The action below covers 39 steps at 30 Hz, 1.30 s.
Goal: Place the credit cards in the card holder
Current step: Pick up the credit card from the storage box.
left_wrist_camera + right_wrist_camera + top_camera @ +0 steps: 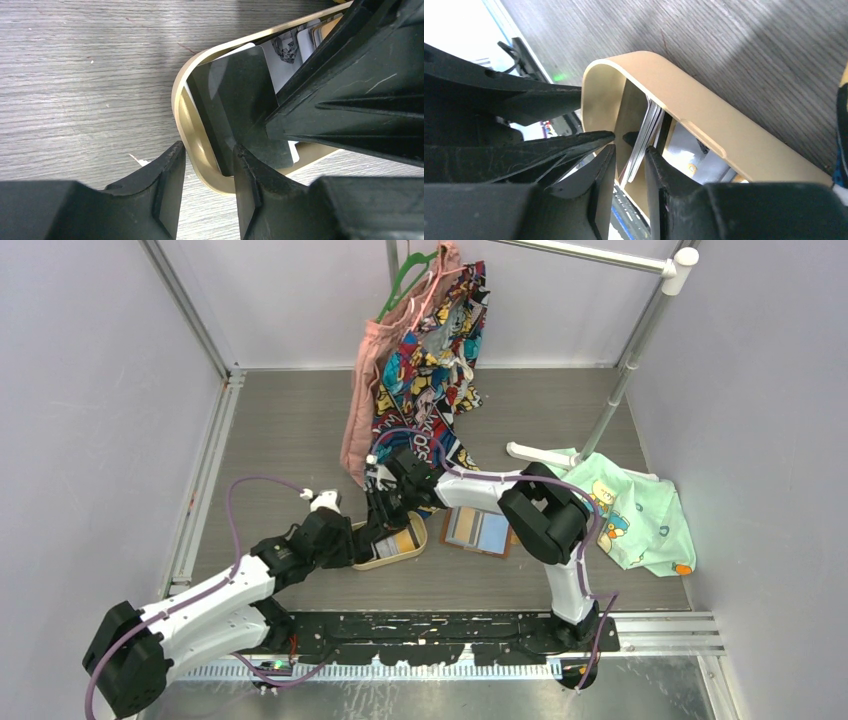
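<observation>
Right pincer (630, 150) straddles thin upright plastic cards (649, 124).

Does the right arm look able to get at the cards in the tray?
Probably yes: the right claw straddles the upended cards inside the tray, and the left claw at the rim leaves them free.

Credit cards (405, 542) in tray (385, 564); card holder (478, 530) just right of it; hanging garments (430, 350) behind; cloth (635, 515) far right.
</observation>
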Tool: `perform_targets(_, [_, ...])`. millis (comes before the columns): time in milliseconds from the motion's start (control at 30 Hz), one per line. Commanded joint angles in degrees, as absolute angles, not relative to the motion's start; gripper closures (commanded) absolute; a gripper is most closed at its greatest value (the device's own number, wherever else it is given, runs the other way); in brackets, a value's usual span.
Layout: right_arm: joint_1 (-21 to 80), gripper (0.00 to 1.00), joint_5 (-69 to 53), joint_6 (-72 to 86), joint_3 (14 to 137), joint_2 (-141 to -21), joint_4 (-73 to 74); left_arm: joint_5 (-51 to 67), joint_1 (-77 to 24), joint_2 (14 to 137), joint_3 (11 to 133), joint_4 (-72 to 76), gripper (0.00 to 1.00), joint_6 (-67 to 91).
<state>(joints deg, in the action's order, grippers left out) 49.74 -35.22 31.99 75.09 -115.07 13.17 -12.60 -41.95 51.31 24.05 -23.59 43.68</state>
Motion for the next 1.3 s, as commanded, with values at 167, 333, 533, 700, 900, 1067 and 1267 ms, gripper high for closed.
perform_targets(167, [49.48, 0.63, -41.6, 38.52, 74.84, -116.12, 5.87, -10.95, -41.36, 51.76, 23.7, -19.05, 0.6, 44.3])
perform_targets(333, [49.63, 0.57, -41.29, 38.85, 75.28, -117.51, 6.07, -10.48, -40.97, 52.09, 23.3, -18.37, 0.61, 44.3])
perform_targets(533, [50.23, 0.56, -40.39, 38.28, 76.67, -119.45, 7.94, -9.78, -40.72, 52.3, 23.04, -17.65, 0.62, 44.04])
perform_targets(700, [50.27, 0.56, -41.96, 40.56, 77.27, -120.62, 6.33, -9.16, -40.62, 51.85, 22.85, -17.31, 0.63, 43.78])
perform_targets(900, [49.81, 0.61, -44.24, 41.46, 77.17, -119.48, 5.17, -9.13, -40.52, 50.51, 23.11, -18.44, 0.63, 43.64])
perform_targets(1067, [48.07, 0.61, -44.12, 39.34, 76.85, -116.28, 6.65, -9.67, -40.13, 48.67, 23.33, -20.27, 0.62, 43.11])
perform_targets(1267, [47.9, 0.61, -45.91, 39.09, 76.51, -115.22, 6.73, -9.69, -39.36, 48.93, 24.23, -21.68, 0.62, 41.93])
